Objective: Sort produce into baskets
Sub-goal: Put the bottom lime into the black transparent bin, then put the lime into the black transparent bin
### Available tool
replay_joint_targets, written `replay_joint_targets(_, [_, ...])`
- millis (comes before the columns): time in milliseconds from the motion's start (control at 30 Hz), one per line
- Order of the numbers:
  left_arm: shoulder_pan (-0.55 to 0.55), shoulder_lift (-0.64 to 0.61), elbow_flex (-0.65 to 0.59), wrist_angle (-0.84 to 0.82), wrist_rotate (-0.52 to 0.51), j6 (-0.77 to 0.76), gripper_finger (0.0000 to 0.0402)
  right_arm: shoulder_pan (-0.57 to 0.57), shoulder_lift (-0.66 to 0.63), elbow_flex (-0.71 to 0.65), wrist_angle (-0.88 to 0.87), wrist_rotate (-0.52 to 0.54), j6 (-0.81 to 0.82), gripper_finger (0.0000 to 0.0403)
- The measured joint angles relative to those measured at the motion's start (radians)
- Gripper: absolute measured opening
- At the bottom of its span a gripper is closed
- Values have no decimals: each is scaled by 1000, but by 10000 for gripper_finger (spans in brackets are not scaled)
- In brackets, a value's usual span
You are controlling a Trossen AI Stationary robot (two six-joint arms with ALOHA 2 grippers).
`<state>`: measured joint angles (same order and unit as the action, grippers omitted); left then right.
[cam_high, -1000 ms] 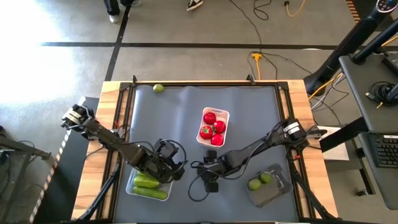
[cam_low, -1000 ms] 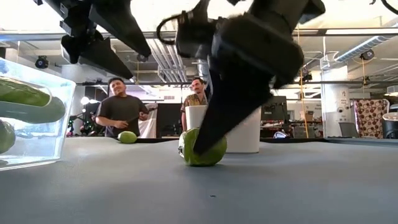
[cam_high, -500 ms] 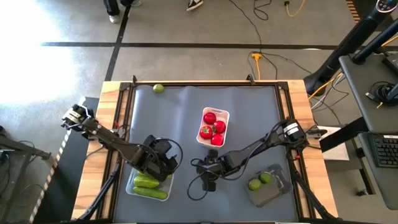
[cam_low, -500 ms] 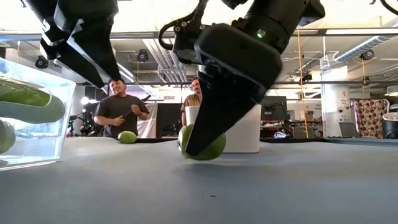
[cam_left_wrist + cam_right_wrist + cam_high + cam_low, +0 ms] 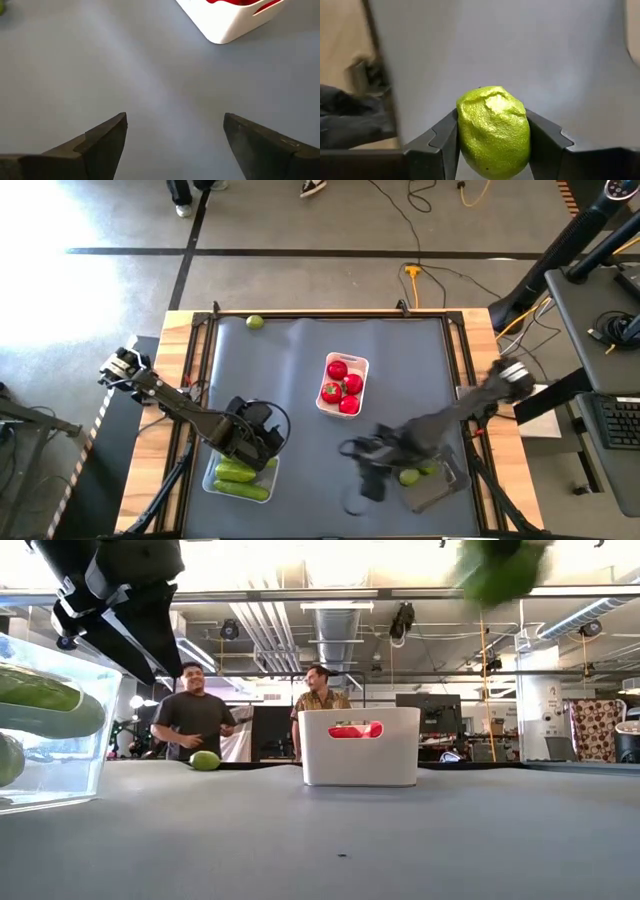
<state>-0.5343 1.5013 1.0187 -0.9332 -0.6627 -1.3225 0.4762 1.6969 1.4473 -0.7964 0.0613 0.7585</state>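
My right gripper [image 5: 368,470] is shut on a light-green lime [image 5: 492,131], high above the grey mat, just left of the dark tray [image 5: 432,490]. That tray holds two limes [image 5: 409,476]. My left gripper [image 5: 262,435] is open and empty above the mat, by the far edge of the clear tray [image 5: 215,483]. Green cucumbers [image 5: 238,473] lie in that tray. The white tray [image 5: 362,364] holds several red tomatoes [image 5: 342,385]. One more lime [image 5: 255,322] lies on the mat at the far left edge. My right gripper pinches the lime between its two fingers, which press on two opposite sides [image 5: 464,135]. The lime is lifted clear of the mat and shows near the top of the low view [image 5: 500,568].
The mat's middle and near centre are bare between the three trays. Wooden table edges frame the mat on the left and right. People stand in the room beyond the far edge [image 5: 195,720].
My right gripper has risen with the lime, which was on the mat and now hangs clear of it. It has also gone toward the table's right edge, toward the dark tray. My left gripper has shifted a little toward the left edge.
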Motion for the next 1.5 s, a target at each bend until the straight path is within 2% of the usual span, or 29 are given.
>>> replay_joint_targets(167, [8, 0, 0, -10, -22, -23, 313, 177, -163, 0, -213, 93, 324, 166])
replay_joint_targets(333, [29, 2, 0, -3, -122, -28, 313, 371, -205, -3, -434, 168, 707, 170])
replay_joint_targets(533, [73, 3, -1, 48, -124, -20, 313, 513, -177, -96, -572, 156, 1097, 169])
replay_joint_targets(667, [98, 4, -1, 68, -122, -19, 313, 536, -176, -244, -516, 75, 1260, 171])
replay_joint_targets(833, [114, 4, -1, 68, -118, -10, 313, 531, -176, -394, -274, 4, 1276, 171])
replay_joint_targets(933, [114, 4, -1, 63, -101, -9, 313, 531, -166, -459, -158, -75, 1268, 172])
replay_joint_targets(1067, [115, 4, -1, 42, -84, 29, 313, 531, -157, -492, -102, -104, 1291, 186])
replay_joint_targets(1167, [142, -1, -1, -2, -66, 45, 313, 525, -163, -492, -101, -95, 1270, 212])
replay_joint_targets(1333, [268, -46, -1, -65, 25, 142, 313, 525, -179, -462, -137, -95, 1226, 272])
replay_joint_targets(1500, [482, -94, -1, -76, 83, 320, 313, 525, -190, -380, -170, -95, 1185, 326])
